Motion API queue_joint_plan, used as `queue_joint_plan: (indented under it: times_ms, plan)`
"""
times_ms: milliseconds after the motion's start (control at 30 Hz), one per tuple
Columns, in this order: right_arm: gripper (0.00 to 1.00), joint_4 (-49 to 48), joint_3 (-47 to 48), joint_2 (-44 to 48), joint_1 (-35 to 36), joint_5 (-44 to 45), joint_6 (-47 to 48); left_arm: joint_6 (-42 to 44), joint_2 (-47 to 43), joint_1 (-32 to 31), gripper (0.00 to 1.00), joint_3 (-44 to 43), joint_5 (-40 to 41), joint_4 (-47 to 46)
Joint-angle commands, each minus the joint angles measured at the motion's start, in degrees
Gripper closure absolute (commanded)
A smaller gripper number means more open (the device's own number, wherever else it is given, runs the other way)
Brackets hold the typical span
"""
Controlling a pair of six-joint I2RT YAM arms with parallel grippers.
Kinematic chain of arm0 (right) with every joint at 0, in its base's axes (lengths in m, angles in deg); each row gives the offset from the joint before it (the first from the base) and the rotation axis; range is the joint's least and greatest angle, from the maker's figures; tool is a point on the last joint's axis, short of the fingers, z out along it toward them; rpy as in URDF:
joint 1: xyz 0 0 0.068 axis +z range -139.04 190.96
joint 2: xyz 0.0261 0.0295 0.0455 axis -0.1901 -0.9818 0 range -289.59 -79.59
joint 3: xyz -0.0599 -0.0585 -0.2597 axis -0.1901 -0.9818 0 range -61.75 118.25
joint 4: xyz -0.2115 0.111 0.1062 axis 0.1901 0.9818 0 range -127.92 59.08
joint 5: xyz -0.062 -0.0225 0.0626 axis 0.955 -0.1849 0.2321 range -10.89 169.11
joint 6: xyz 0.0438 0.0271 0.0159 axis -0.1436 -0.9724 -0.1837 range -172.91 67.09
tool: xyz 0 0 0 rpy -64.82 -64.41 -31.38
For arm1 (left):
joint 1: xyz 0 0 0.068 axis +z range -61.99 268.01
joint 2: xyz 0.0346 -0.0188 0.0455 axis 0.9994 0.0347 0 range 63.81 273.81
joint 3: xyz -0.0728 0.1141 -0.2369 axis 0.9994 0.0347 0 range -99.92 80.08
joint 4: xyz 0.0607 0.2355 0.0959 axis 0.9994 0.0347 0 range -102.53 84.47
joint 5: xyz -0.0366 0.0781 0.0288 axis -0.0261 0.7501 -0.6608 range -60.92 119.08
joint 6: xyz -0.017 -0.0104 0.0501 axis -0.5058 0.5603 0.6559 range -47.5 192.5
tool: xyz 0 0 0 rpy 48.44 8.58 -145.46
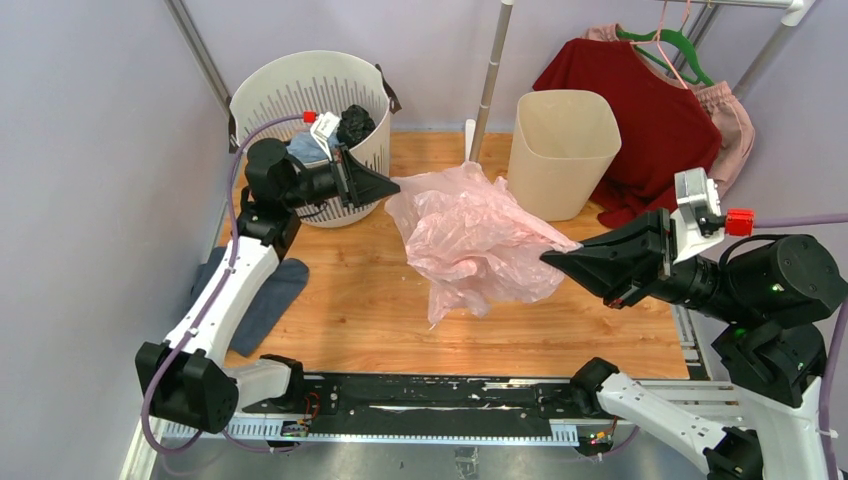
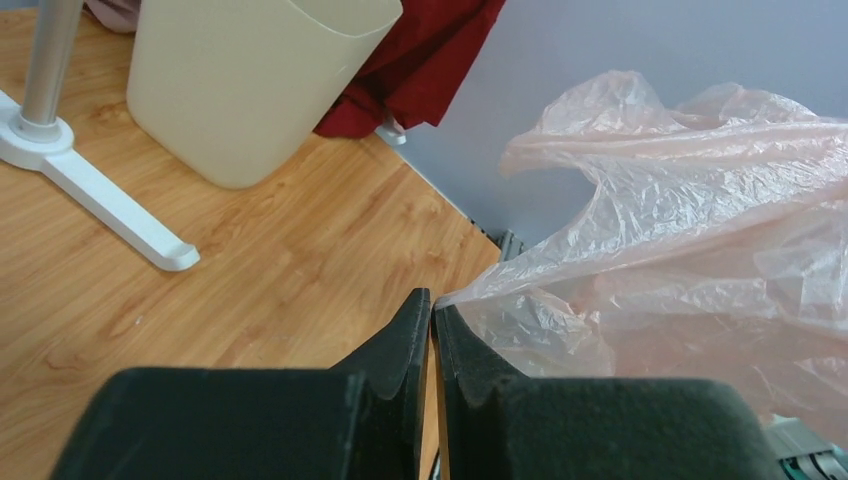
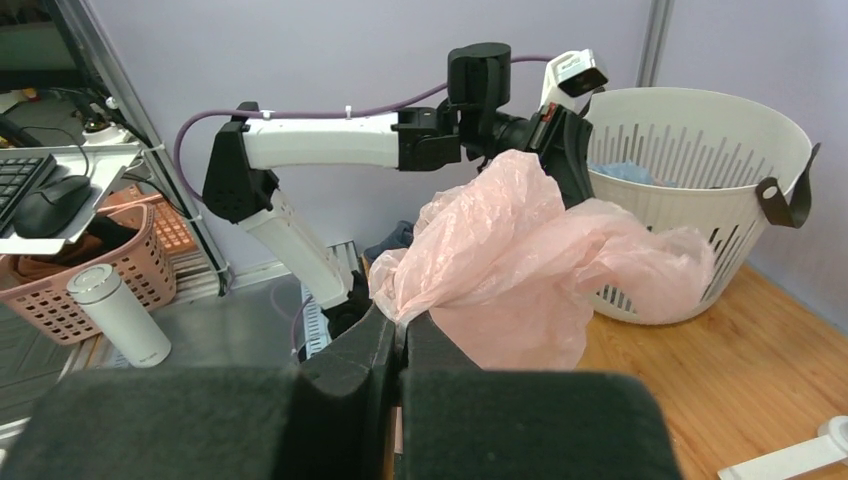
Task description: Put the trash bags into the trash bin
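Left tool [image 1: 397, 183] first: its black jaws are pinched almost together, and the wrist view shows one edge of the thin, translucent pale-pink plastic bag [image 2: 680, 250] nipped right at the tips. Over on the other side, the right tool [image 1: 549, 258] is clamped tight too, jaws closed on the opposite edge of the same crinkly sheet [image 3: 520, 260]. So the bag [image 1: 470, 235] hangs stretched between the two tools, held up over the middle of the wooden surface [image 1: 350, 300], its loose lower folds drooping toward the boards. It is not in anything: the plain cream-beige plastic bin [image 1: 563, 150] stands upright just beyond the bag's far right side, mouth open. Behind the left tool sits the round white slotted basket [image 1: 300, 90], with dark and blue clothes piled inside. A white rack pole [image 1: 490, 70] rises between basket and bin, a dark red garment [image 1: 640, 110] hangs behind the bin, and a blue-grey cloth [image 1: 270, 290] lies flat at the surface's left edge under the left arm.
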Motion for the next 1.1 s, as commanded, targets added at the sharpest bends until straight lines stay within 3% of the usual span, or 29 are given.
queue_joint_plan:
  times_ms: [0, 67, 100, 167, 200, 333, 433, 667, 833, 967, 1067]
  plan:
    - [1.00, -0.39, 1.25, 1.54, 0.71, -2.65, -1.16, 1.68, 1.87, 2.04, 0.89, -3.50, 1.13, 1.52]
    - [1.00, 0.99, 1.71, 1.97, 0.70, 1.39, -0.23, 3.33, 2.78, 2.95, 0.82, -5.08, 1.34, 3.85]
    - [1.00, 2.77, 2.47, 1.92, 0.66, 5.44, 0.58, 4.28, 3.01, 3.48, 0.73, -5.74, 1.53, 5.00]
    - [1.00, 7.86, 4.06, 1.39, 0.69, 16.08, 1.87, 6.45, 2.65, 3.98, 0.49, -6.49, 2.82, 7.26]
    - [1.00, 9.91, 4.57, 1.22, 0.68, 21.79, 2.27, 8.30, 2.33, 4.00, 0.29, -6.99, 4.07, 9.41]
    - [1.00, 12.31, 2.89, 2.19, 0.73, 40.35, 2.92, 13.82, 2.22, 3.98, 0.21, -8.05, 7.54, 16.34]
    - [1.00, 12.50, 0.90, 2.58, 0.73, 47.30, 3.08, 15.99, 1.82, 3.82, 0.03, -7.14, 11.31, 18.36]
    - [1.00, 12.52, 0.05, 0.48, 0.71, 48.75, 2.99, 24.14, 0.29, -5.09, 0.00, -3.32, 28.66, 24.63]
    - [1.00, 12.50, 0.81, -0.38, 0.74, 49.83, 2.36, 19.82, 1.72, -10.10, 0.00, 4.08, 40.87, 17.82]
    - [1.00, 12.49, 1.36, -1.03, 0.67, 48.34, 2.10, 16.51, 6.49, -10.24, 0.00, 8.99, 50.21, 9.47]
    - [1.00, 12.75, 2.15, -1.20, 0.71, 46.81, 2.00, 18.35, 12.01, -9.97, 0.00, 7.86, 58.45, 6.51]
